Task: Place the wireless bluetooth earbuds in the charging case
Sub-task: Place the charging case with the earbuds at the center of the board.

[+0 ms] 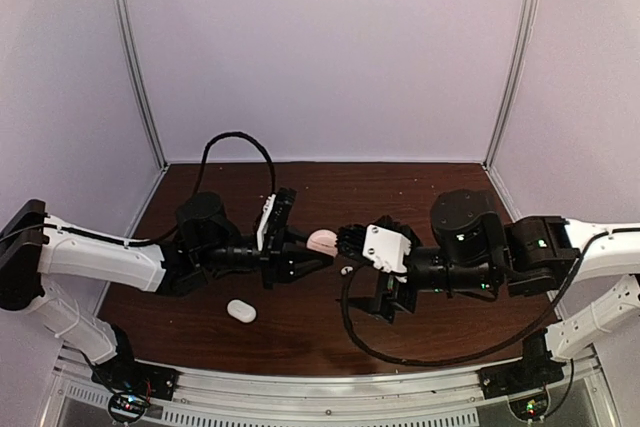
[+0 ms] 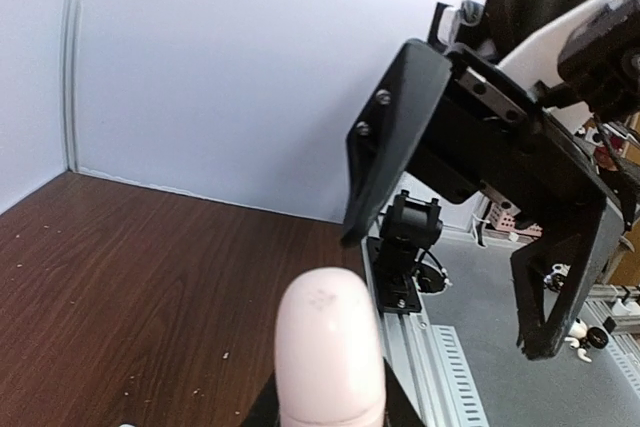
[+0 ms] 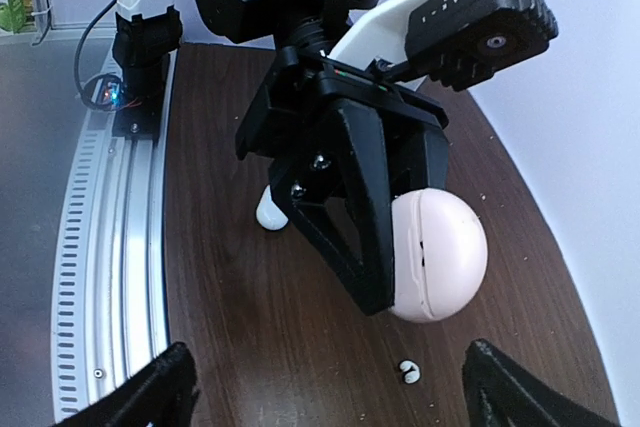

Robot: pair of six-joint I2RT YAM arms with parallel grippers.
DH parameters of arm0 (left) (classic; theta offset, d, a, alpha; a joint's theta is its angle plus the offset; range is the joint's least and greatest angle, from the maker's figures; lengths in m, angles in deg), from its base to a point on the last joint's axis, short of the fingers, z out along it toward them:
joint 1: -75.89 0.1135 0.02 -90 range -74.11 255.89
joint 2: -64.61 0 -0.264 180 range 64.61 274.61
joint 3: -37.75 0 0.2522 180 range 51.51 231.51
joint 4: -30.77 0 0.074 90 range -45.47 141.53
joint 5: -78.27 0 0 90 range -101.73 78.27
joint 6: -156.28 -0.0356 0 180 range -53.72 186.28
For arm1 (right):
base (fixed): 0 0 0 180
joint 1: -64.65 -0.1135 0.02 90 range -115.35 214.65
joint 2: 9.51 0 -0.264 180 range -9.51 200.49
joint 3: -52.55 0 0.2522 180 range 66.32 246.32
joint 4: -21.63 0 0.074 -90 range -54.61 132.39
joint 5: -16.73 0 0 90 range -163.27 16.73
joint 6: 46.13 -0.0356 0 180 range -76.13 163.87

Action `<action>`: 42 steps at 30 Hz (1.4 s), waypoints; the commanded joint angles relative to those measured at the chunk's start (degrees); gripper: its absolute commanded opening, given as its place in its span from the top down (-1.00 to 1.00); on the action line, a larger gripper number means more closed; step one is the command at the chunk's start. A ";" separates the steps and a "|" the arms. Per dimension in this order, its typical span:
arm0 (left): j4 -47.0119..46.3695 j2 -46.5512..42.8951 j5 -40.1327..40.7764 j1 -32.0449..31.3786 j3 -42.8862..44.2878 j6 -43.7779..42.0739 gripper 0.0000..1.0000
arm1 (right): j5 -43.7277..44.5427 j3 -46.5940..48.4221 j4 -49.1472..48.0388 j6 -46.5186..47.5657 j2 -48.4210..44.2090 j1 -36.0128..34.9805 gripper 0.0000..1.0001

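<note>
Pale-pink charging case (image 3: 445, 257) is clamped in the left pincer (image 1: 314, 251). The jaws are narrow and closed on the case, whose rounded end projects past the fingertips. The right pincer (image 3: 328, 347) faces that end from close by, jaws wide, nothing between them.

Task item: one earbud (image 3: 408, 372), tiny and white, lies on the brown table (image 3: 230, 347) below the held case. It sits under the right pincer's open jaws and touches neither finger. The second earbud is not found in any view.

Risks (judgement):
- A piece this small on smooth wood could skid or flick away if one finger of the right pincer reaches it before the other.
- The lid looks shut, so no earbud can seat until it is opened. Pressing one against the shell would only push the case.
- The left pincer appears to hold the case by only part of its body, so a push from the right pincer could twist it or slip it out.
- The two pincers are very near each other, so a careless approach could knock them together.

Containers:
- Pink case: a seam is visible along its side. The interior is not visible, so its contents are unknown.
- White oval case (image 1: 241, 311): on the table below the left pincer's fingers, well apart from them, closed, contents unknown.
</note>
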 commanded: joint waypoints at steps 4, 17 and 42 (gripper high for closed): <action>2.23 -3.67 5.53 1.41 2.36 1.36 1.00 | 10.50 -5.31 -9.06 2.16 -8.52 -0.61 -1.00; 17.19 -2.67 12.56 8.81 4.58 12.10 1.00 | 11.19 -6.90 -9.77 0.00 -8.76 -0.08 -1.00; 27.10 4.90 19.38 30.89 -5.89 22.68 1.00 | 7.62 -11.77 -12.85 -5.35 -10.62 1.79 -1.00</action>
